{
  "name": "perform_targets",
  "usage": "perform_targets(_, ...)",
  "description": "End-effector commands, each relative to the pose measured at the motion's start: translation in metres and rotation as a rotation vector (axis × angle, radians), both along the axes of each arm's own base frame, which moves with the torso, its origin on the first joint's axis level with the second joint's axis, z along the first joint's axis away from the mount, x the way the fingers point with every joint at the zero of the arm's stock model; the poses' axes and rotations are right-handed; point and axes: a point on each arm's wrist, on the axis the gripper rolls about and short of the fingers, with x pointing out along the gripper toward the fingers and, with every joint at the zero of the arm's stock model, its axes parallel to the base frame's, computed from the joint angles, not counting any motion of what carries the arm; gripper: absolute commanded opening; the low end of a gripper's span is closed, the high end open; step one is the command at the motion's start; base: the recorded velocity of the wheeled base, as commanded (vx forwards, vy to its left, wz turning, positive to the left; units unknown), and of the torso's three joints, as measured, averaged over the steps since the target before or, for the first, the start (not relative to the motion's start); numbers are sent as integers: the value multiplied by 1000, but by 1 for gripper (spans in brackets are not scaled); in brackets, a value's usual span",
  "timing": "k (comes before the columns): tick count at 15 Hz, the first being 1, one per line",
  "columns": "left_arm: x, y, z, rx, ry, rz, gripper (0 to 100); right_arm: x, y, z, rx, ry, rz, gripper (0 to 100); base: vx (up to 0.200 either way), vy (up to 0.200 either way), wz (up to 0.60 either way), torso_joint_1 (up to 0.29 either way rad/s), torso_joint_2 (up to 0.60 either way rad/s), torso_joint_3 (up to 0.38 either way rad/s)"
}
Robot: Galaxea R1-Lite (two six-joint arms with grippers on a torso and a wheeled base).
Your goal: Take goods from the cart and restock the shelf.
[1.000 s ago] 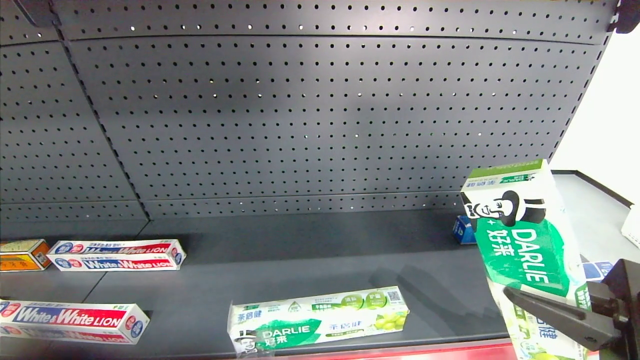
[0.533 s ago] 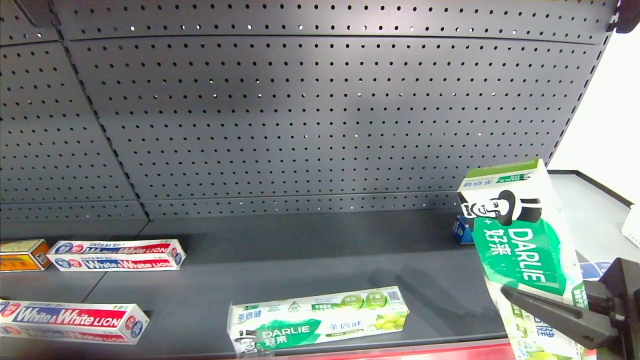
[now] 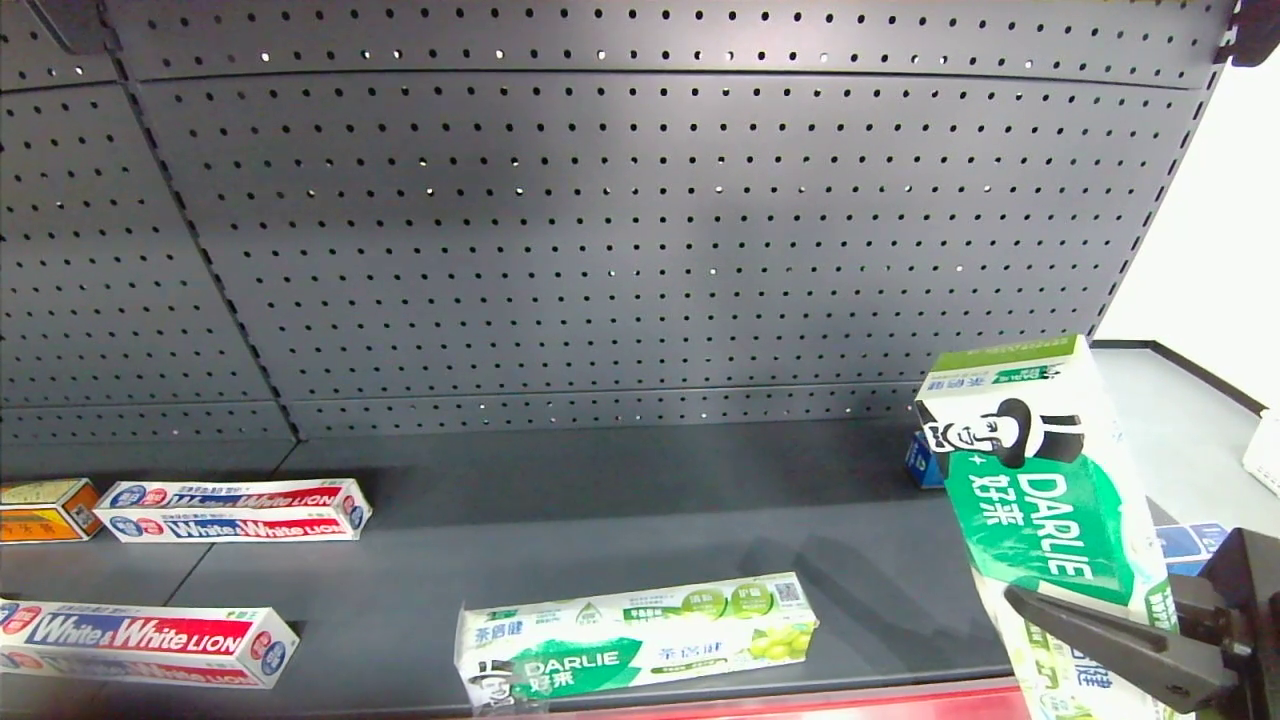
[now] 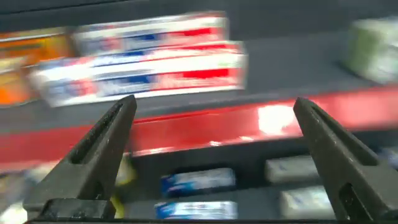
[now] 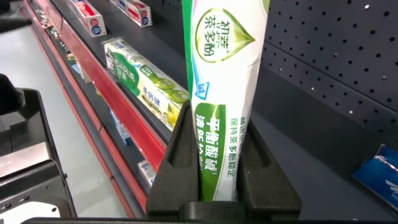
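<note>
My right gripper (image 3: 1092, 628) is shut on a green and white toothpaste box (image 3: 1040, 490). The box stands nearly upright, leaning a little, above the right end of the dark shelf board (image 3: 600, 520). In the right wrist view the same box (image 5: 222, 81) rises from between the right gripper's (image 5: 217, 146) fingers. A matching green box (image 3: 635, 640) lies flat near the shelf's front edge, left of the held one. My left gripper (image 4: 214, 106) is open and holds nothing, lower down in front of the red shelf edge (image 4: 205, 127).
Red and white toothpaste boxes (image 3: 235, 510) (image 3: 140, 640) and an orange box (image 3: 45, 508) lie at the shelf's left. A small blue box (image 3: 925, 462) sits at the back right. The perforated back panel (image 3: 640, 230) rises behind. Blue boxes (image 4: 196, 183) lie on a lower shelf.
The held green box and my right gripper have sunk slightly lower. The boxes lying on the shelf have not moved.
</note>
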Motion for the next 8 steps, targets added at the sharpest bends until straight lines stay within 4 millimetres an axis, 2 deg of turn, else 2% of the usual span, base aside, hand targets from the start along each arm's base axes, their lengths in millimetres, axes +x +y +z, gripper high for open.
perform_targets(1,0,1,1,2,-24,45,100,-1,-1,0,0,-3,-2,0,0,0,0,0,0,0)
perform_targets(2,1,1,1,11,-26,44,100,-1,-1,0,1,-7,-2,0,0,0,0,0,0,0)
perform_targets(4,1,-4,1,78,-25,-169,100,-3,-2,0,1,-11,1,0,0,0,0,0,0,0)
perform_targets(5,0,-5,1,80,-23,-220,100,-3,-2,-1,-5,-9,3,0,0,0,0,0,0,0)
perform_targets(8,0,-4,1,56,-6,-178,100,-5,-2,-5,-18,-13,19,0,0,0,0,0,0,0)
